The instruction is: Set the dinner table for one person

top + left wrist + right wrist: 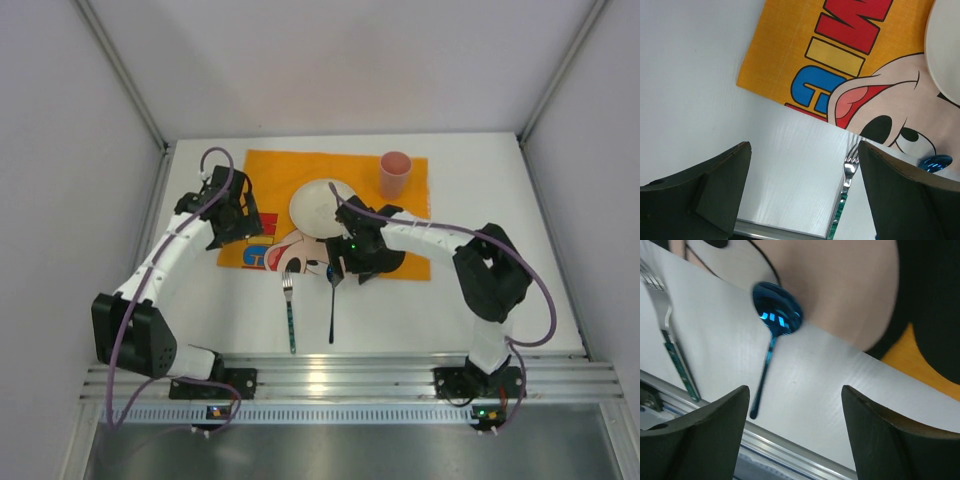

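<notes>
The white dinner table (480,200) carries an orange mouse placemat (270,170). On the mat stand a white plate (318,205) and a pink cup (395,175). A fork (289,312) with a green handle and a blue spoon (333,305) lie side by side on the bare table below the mat. My left gripper (240,218) hovers open and empty over the mat's left part; its wrist view (804,146) shows the fork (846,182). My right gripper (350,262) hovers open and empty above the spoon's bowl; its wrist view (795,390) shows the spoon (774,320).
The ribbed aluminium rail (350,375) runs along the table's near edge, below the cutlery handles. Grey walls and frame posts (120,70) enclose the table at the left, right and back. The plate's rim (942,55) shows in the left wrist view.
</notes>
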You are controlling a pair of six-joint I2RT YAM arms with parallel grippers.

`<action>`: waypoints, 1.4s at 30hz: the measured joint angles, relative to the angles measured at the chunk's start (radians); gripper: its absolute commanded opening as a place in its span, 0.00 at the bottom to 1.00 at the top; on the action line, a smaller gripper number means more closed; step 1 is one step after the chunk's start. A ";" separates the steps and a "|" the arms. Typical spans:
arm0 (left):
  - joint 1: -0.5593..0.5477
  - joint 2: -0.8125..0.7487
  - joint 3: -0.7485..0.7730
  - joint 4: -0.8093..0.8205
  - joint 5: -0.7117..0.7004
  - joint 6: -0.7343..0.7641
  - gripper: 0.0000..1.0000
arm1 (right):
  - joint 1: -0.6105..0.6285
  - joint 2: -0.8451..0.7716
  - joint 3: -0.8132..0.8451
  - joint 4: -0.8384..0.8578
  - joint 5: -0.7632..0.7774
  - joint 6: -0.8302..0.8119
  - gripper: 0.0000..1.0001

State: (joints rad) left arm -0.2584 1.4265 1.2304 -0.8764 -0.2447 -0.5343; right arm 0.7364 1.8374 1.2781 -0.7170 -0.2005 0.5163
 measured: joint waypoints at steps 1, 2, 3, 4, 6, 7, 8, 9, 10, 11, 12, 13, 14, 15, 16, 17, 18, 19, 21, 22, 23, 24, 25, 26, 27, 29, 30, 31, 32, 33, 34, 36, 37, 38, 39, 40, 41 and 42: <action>0.002 -0.016 -0.006 -0.004 -0.003 0.000 0.93 | 0.014 0.016 0.025 0.009 -0.008 0.006 0.73; 0.003 -0.036 -0.014 -0.008 -0.008 0.000 0.93 | 0.027 0.029 0.047 0.024 -0.013 0.013 0.72; 0.003 -0.055 -0.024 -0.010 -0.011 0.000 0.93 | 0.039 0.042 0.066 0.038 -0.019 0.020 0.71; 0.003 -0.076 -0.035 -0.015 -0.014 0.000 0.93 | 0.050 0.054 0.080 0.046 -0.024 0.027 0.70; 0.003 -0.116 -0.063 -0.021 -0.023 0.000 0.93 | 0.071 0.084 0.104 0.063 -0.031 0.039 0.69; 0.003 -0.134 -0.075 -0.027 -0.028 0.001 0.93 | 0.079 0.097 0.108 0.069 -0.030 0.043 0.68; 0.004 -0.151 -0.087 -0.034 -0.034 0.001 0.93 | 0.087 0.111 0.112 0.068 -0.029 0.047 0.67; 0.005 -0.165 -0.095 -0.039 -0.037 0.001 0.93 | 0.093 0.125 0.112 0.071 -0.027 0.050 0.65; 0.007 -0.179 -0.103 -0.043 -0.040 0.001 0.93 | 0.101 0.143 0.112 0.068 -0.021 0.055 0.65; 0.008 -0.188 -0.109 -0.045 -0.042 0.002 0.93 | 0.105 0.153 0.116 0.060 -0.024 0.064 0.62; 0.010 -0.200 -0.117 -0.048 -0.045 0.002 0.93 | 0.109 0.154 0.118 0.062 -0.019 0.065 0.59; 0.010 -0.207 -0.122 -0.050 -0.047 0.002 0.93 | 0.115 0.154 0.118 0.064 -0.010 0.069 0.56; 0.011 -0.213 -0.126 -0.053 -0.050 0.003 0.93 | 0.120 0.155 0.118 0.063 -0.001 0.073 0.53; 0.012 -0.217 -0.130 -0.056 -0.051 0.005 0.93 | 0.126 0.156 0.119 0.064 0.009 0.077 0.50; 0.012 -0.218 -0.131 -0.060 -0.052 0.006 0.93 | 0.133 0.161 0.122 0.061 0.019 0.080 0.47; 0.013 -0.218 -0.132 -0.062 -0.052 0.008 0.93 | 0.142 0.167 0.130 0.058 0.031 0.086 0.45; 0.014 -0.218 -0.132 -0.062 -0.052 0.010 0.93 | 0.151 0.172 0.139 0.056 0.042 0.090 0.43; 0.014 -0.218 -0.132 -0.063 -0.052 0.011 0.93 | 0.161 0.183 0.152 0.051 0.062 0.095 0.41; 0.014 -0.217 -0.132 -0.063 -0.052 0.015 0.93 | 0.179 0.200 0.178 0.042 0.089 0.102 0.38; 0.015 -0.217 -0.132 -0.063 -0.052 0.018 0.93 | 0.187 0.206 0.185 0.041 0.105 0.108 0.37; 0.015 -0.217 -0.132 -0.063 -0.052 0.021 0.93 | 0.193 0.208 0.188 0.039 0.120 0.113 0.36; 0.015 -0.217 -0.132 -0.063 -0.051 0.024 0.93 | 0.198 0.209 0.189 0.038 0.133 0.116 0.33; 0.015 -0.217 -0.132 -0.063 -0.051 0.029 0.93 | 0.201 0.209 0.189 0.037 0.146 0.121 0.31; 0.015 -0.215 -0.132 -0.063 -0.051 0.032 0.93 | 0.204 0.210 0.189 0.035 0.159 0.125 0.28; 0.015 -0.212 -0.132 -0.063 -0.051 0.037 0.93 | 0.206 0.210 0.189 0.034 0.169 0.129 0.27; 0.015 -0.206 -0.132 -0.063 -0.051 0.046 0.93 | 0.212 0.212 0.189 0.032 0.192 0.139 0.22; 0.015 -0.204 -0.132 -0.063 -0.051 0.051 0.93 | 0.217 0.214 0.189 0.031 0.204 0.141 0.20; 0.015 -0.203 -0.132 -0.064 -0.052 0.057 0.93 | 0.223 0.218 0.188 0.031 0.220 0.142 0.17; 0.016 -0.203 -0.132 -0.064 -0.052 0.061 0.93 | 0.227 0.219 0.188 0.032 0.232 0.142 0.15; 0.016 -0.203 -0.132 -0.064 -0.052 0.066 0.93 | 0.236 0.225 0.188 0.034 0.251 0.143 0.14; 0.016 -0.203 -0.132 -0.064 -0.052 0.070 0.93 | 0.243 0.227 0.189 0.036 0.264 0.142 0.11; 0.016 -0.202 -0.132 -0.065 -0.052 0.079 0.93 | 0.259 0.229 0.189 0.041 0.299 0.143 0.08; 0.016 -0.201 -0.132 -0.066 -0.052 0.083 0.93 | 0.268 0.230 0.190 0.045 0.314 0.142 0.03; 0.016 -0.201 -0.132 -0.067 -0.052 0.086 0.93 | 0.277 0.232 0.192 0.048 0.330 0.142 0.01; 0.016 -0.201 -0.132 -0.068 -0.052 0.089 0.93 | 0.282 0.233 0.192 0.051 0.339 0.141 0.00; 0.016 -0.201 -0.132 -0.068 -0.052 0.092 0.93 | 0.290 0.238 0.198 0.051 0.355 0.142 0.00; 0.016 -0.201 -0.132 -0.068 -0.052 0.092 0.93 | 0.294 0.241 0.202 0.052 0.363 0.141 0.00; 0.016 -0.201 -0.132 -0.068 -0.052 0.092 0.93 | 0.300 0.244 0.204 0.051 0.375 0.140 0.00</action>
State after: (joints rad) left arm -0.2424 1.2251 1.0981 -0.9440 -0.2966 -0.4419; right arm 1.0363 2.0811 1.4826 -0.6659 0.1745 0.6563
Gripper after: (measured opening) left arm 0.932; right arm 0.018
